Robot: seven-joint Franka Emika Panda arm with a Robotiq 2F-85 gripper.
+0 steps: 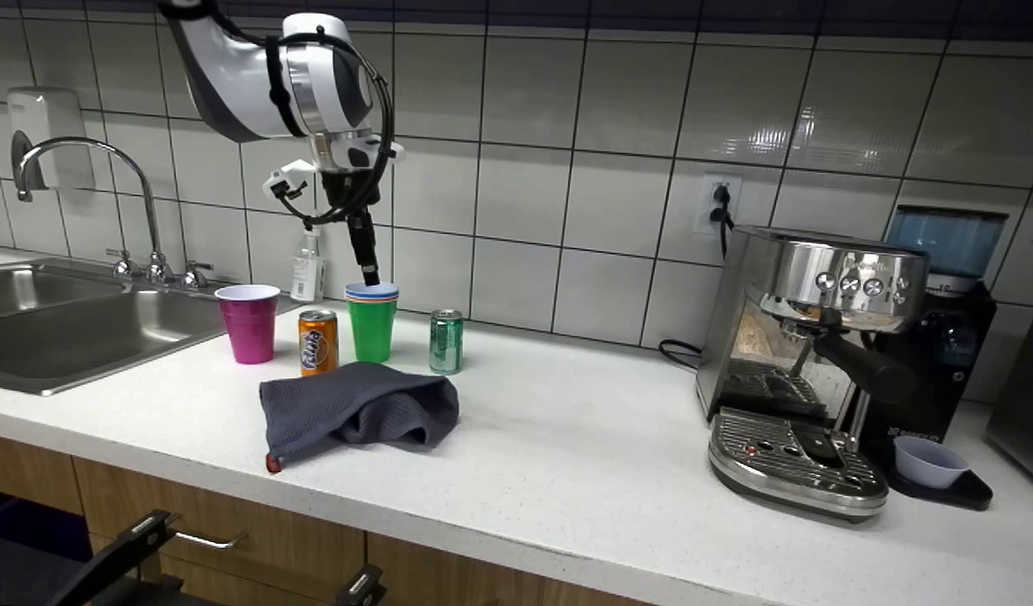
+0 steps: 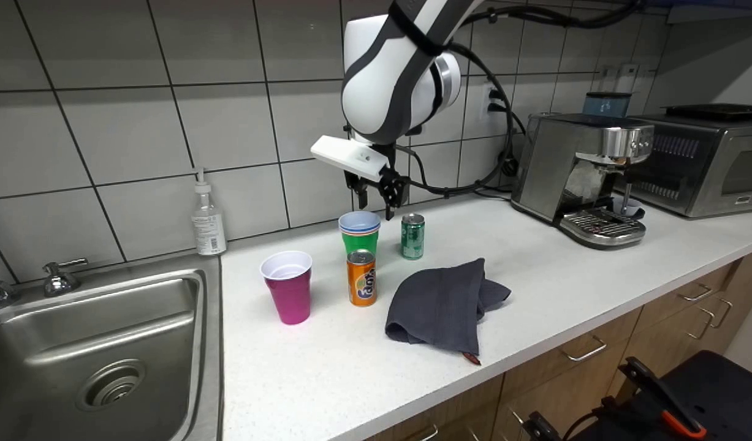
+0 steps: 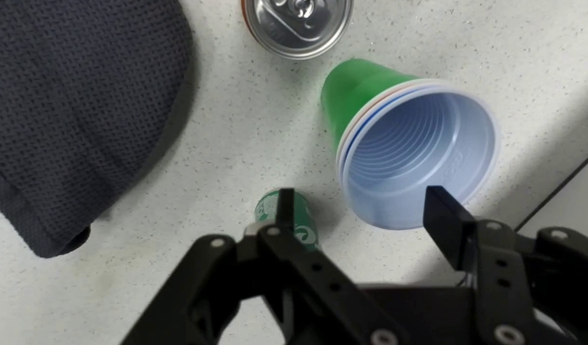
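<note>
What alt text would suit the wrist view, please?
An open black gripper hovers near nested plastic cups, green outside, pale inside. Nearby, on a speckled white counter, are a green metal can, a silver-topped can and a dark grey textured cloth.

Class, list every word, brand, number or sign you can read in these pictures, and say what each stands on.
"Fanta": on the orange can.
Too small or blurred to read: the print on the green can, pump bottle, coffee machine, grinder and microwave, plus a raised mark inside the blue cup.
</note>
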